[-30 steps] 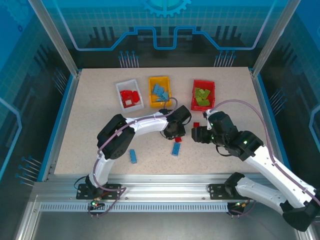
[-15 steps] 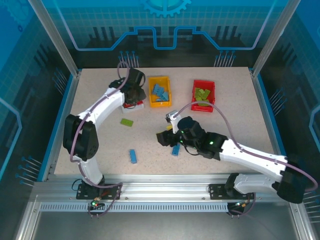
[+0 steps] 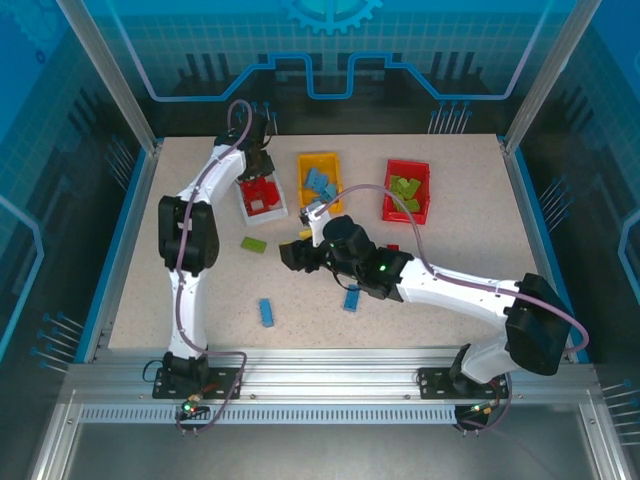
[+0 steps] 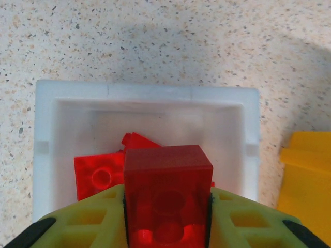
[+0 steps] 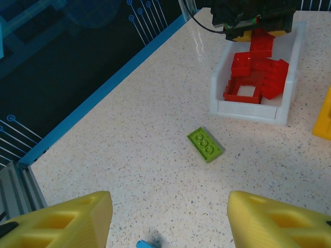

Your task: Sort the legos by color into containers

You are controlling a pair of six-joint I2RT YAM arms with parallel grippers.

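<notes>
Over the white bin (image 4: 147, 93), at ten o'clock, my left pincer (image 4: 166, 209) has arrived grasping a red brick (image 4: 168, 170); dropping it sorts another.

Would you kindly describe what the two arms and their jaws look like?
The left arm and right arm have white shells with black joints; a thin purplish cable loops along each. A small green light glows on the right arm. The jaws are yellow plastic with cut-out ribs.
</notes>
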